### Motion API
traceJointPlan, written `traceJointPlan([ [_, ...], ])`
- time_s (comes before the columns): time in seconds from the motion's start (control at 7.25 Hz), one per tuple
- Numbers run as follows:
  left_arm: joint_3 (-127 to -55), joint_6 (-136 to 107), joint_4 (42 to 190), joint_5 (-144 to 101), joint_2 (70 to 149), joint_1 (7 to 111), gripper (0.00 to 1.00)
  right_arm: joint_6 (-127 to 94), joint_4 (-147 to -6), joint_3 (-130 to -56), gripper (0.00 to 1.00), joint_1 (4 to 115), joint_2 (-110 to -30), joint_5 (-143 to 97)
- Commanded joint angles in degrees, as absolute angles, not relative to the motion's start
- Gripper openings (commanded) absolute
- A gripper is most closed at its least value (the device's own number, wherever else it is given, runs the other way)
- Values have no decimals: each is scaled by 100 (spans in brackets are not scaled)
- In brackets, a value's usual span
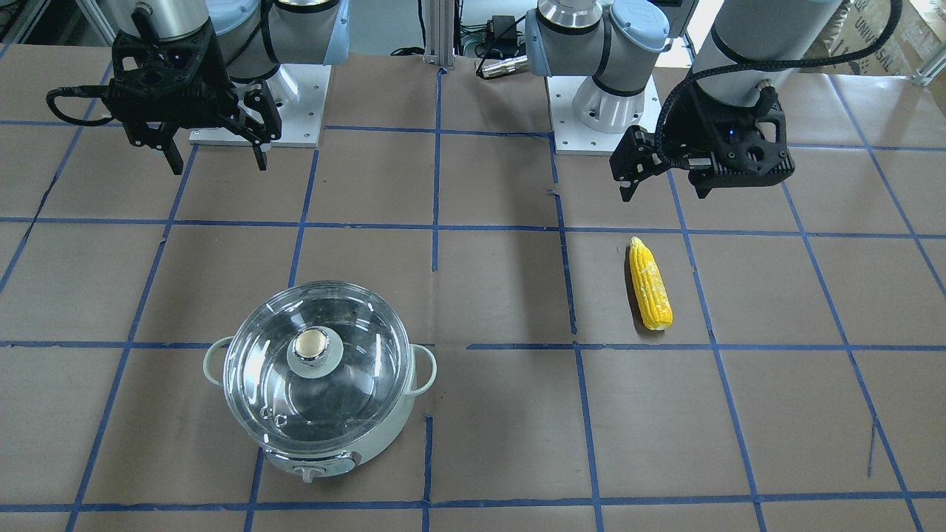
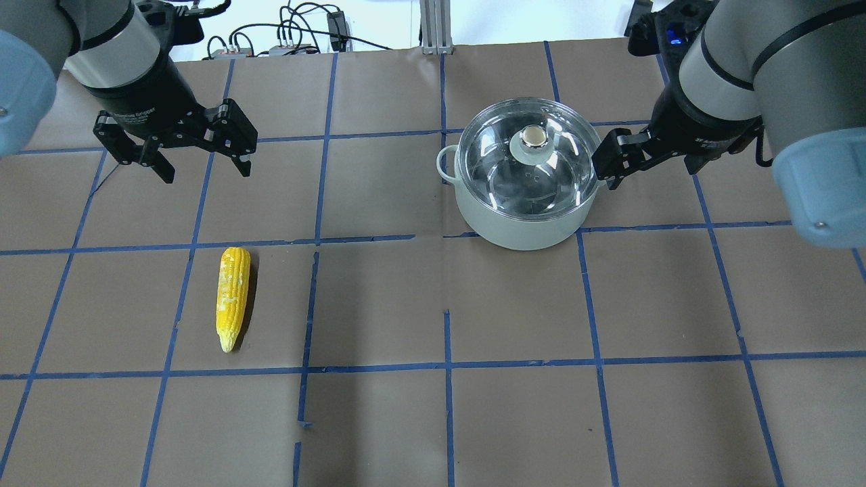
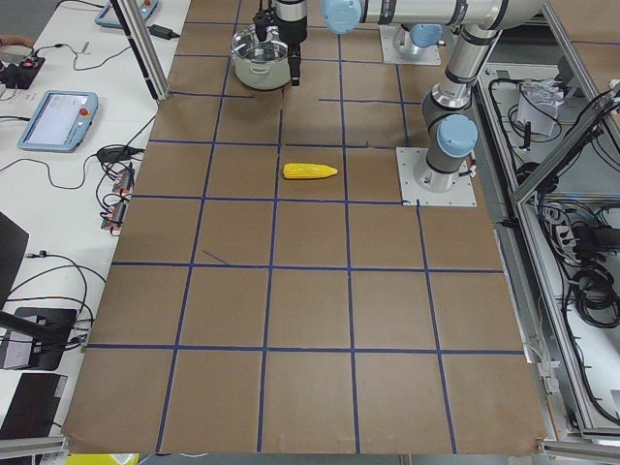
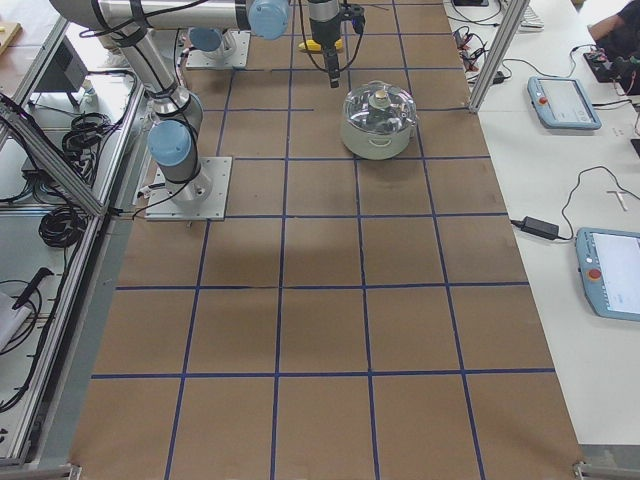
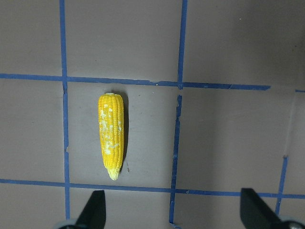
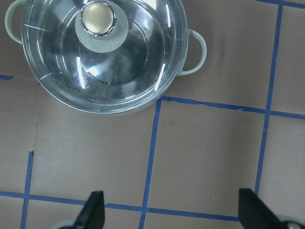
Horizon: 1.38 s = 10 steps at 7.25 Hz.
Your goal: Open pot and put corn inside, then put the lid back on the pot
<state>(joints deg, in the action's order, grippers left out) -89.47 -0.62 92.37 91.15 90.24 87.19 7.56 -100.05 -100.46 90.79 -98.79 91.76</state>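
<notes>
Both the left gripper [image 2: 206, 172] and right gripper [image 1: 219, 164] stand open, empty. The round clear glass lid [image 2: 528, 177] beside the right one could slip from an off-centre pinch.

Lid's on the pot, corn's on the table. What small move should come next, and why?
Probably bring the right gripper over the knob and lower it. The lid sits closed on the pot, so the corn cannot go in yet, and that open gripper hangs close to the pot, off to the knob's side, not above it.
</notes>
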Motion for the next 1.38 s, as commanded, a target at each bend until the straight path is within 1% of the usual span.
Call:
traceJointPlan([
  [0.0, -8965, -62, 9229, 9114, 9061, 8719, 100, 756, -10011, -10046, 100, 9079, -9888, 9167],
  [0.28, -9200, -44, 9150, 9079, 9088, 8719, 100, 756, -10011, -10046, 100, 9088, -9879, 9167],
  [0.41, -9159, 8, 9019, 9114, 8914, 8719, 100, 756, -10011, -10055, 100, 9079, -9879, 9167],
  [0.55, -9280, 17, 9026, 9097, 8825, 8684, 100, 756, -10011, -10046, 100, 9079, -9879, 9167],
  [0.69, -9194, -104, 8983, 9036, 9033, 8666, 100, 765, -10019, -10046, 100, 9079, -9879, 9167],
  [0.97, -9264, 8, 8826, 8835, 9148, 8719, 100, 756, -10037, -10055, 100, 9079, -9879, 9167],
  [1.1, -9272, 9, 8633, 8972, 8984, 8701, 100, 756, -10037, -10055, 100, 9079, -9879, 9167],
  [1.24, -9098, -43, 8822, 9339, 8956, 8719, 100, 756, -10037, -10063, 100, 9079, -9879, 9167],
])
